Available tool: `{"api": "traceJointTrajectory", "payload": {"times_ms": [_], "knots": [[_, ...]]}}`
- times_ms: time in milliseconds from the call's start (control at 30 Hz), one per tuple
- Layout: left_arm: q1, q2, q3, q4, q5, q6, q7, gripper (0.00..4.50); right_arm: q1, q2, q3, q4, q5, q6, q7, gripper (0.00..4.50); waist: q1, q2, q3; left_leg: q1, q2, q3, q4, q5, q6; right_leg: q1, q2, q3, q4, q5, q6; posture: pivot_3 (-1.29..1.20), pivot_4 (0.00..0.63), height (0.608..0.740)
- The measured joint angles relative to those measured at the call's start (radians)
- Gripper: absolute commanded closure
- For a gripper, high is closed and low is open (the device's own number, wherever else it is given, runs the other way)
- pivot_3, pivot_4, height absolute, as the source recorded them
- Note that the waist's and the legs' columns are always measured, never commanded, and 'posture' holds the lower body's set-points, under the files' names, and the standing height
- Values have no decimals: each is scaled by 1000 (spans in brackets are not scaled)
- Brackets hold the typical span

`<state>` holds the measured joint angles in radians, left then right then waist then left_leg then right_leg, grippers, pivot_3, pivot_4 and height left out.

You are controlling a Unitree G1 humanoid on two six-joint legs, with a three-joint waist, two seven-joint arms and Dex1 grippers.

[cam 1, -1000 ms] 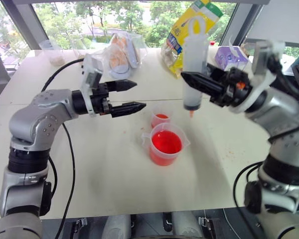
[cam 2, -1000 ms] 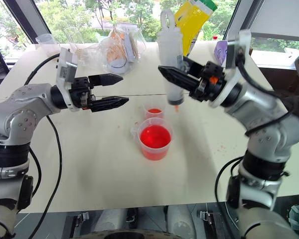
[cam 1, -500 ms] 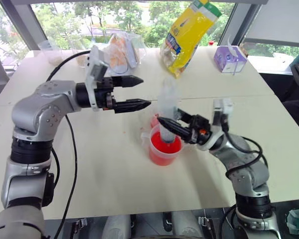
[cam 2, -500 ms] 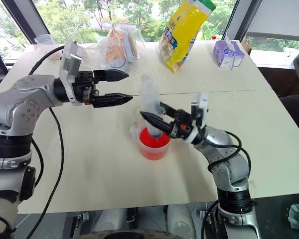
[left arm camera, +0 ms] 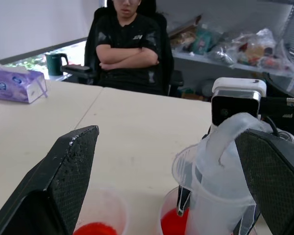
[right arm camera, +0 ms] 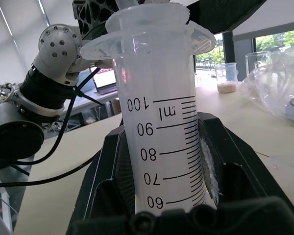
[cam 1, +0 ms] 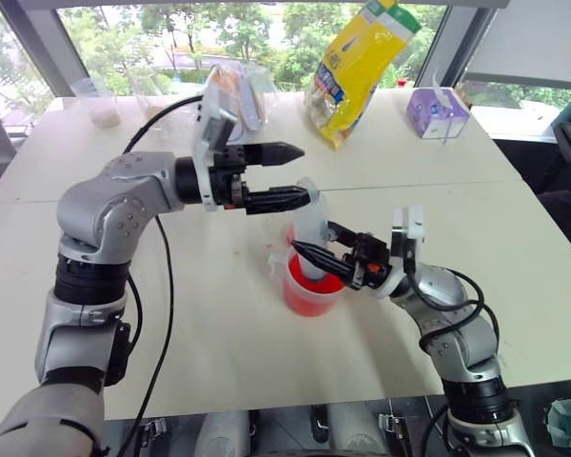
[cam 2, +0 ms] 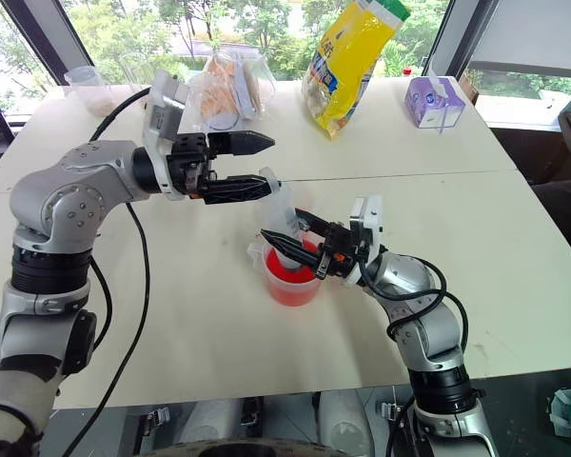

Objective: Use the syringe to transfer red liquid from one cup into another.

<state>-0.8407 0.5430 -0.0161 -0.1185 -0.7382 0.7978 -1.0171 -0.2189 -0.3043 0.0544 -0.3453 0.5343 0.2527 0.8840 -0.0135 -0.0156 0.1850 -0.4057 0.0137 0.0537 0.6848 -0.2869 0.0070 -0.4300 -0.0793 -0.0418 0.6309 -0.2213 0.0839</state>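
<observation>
The syringe [cam 1: 310, 231] stands upright with its lower end down in the larger spouted beaker [cam 1: 307, 293], which holds red liquid [cam 1: 325, 285]. My right gripper [cam 1: 311, 253] is shut on the syringe's barrel just above the beaker's rim; the printed scale [right arm camera: 161, 142] shows close up between its fingers. My left gripper [cam 1: 303, 174] is open, pointing right at the level of the plunger's top ring [left arm camera: 229, 139], which sits at the tip of its lower finger. The small cup [left arm camera: 97, 219] with a little red liquid stands right behind the beaker.
At the back of the white table [cam 1: 219, 343] lie a yellow bag [cam 1: 362, 57], a purple tissue pack [cam 1: 438, 112], clear plastic bags [cam 1: 233, 95] and small clear cups [cam 1: 100, 100]. A person [left arm camera: 132, 44] sits beyond the table with arms folded.
My right gripper has come down with the syringe, from high up on the right into the beaker. My left gripper has moved right, up to the plunger's top.
</observation>
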Motion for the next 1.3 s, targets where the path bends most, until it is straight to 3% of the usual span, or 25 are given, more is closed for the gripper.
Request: {"api": "traceJointTrajectory", "payload": {"times_ms": [333, 433, 667, 700, 1300], "knots": [[3, -27, -5, 7, 37, -33, 19, 0, -4, -9, 1, 7, -2, -3, -2, 3082, 3, 0, 0, 1, 0, 0, 0, 0, 0, 2, 0, 0, 0, 0, 0, 0, 150, 740], [4, -30, -7, 5, 44, -40, 19, 863, -8, -11, 0, 13, -1, -3, -3, 3082, 2, 0, 0, 2, 0, 0, 0, 0, 0, 2, 0, 0, 0, 0, 0, 0, 150, 740], [12, -33, -24, -35, 37, -37, 4, 4320, -20, -11, -2, 28, -1, 2, -19, 3082, 3, 0, 0, 2, 0, 0, 0, 0, 0, 2, 0, 0, 0, 0, 0, 0, 150, 740], [12, -33, -28, -39, 37, -37, 3, 4476, -20, -12, -2, 28, -1, 4, -20, 3082, 3, 0, 0, 2, 0, 0, 0, 0, 0, 2, 0, 0, 0, 0, 0, 0, 150, 740], [-22, -31, -30, 20, 14, -21, -11, 4476, -38, -63, 2, 28, 12, 36, -20, 3082, 3, 0, 0, 2, 0, 0, 0, 0, 0, 2, 0, 0, 0, 0, 0, 0, 150, 740]]}}
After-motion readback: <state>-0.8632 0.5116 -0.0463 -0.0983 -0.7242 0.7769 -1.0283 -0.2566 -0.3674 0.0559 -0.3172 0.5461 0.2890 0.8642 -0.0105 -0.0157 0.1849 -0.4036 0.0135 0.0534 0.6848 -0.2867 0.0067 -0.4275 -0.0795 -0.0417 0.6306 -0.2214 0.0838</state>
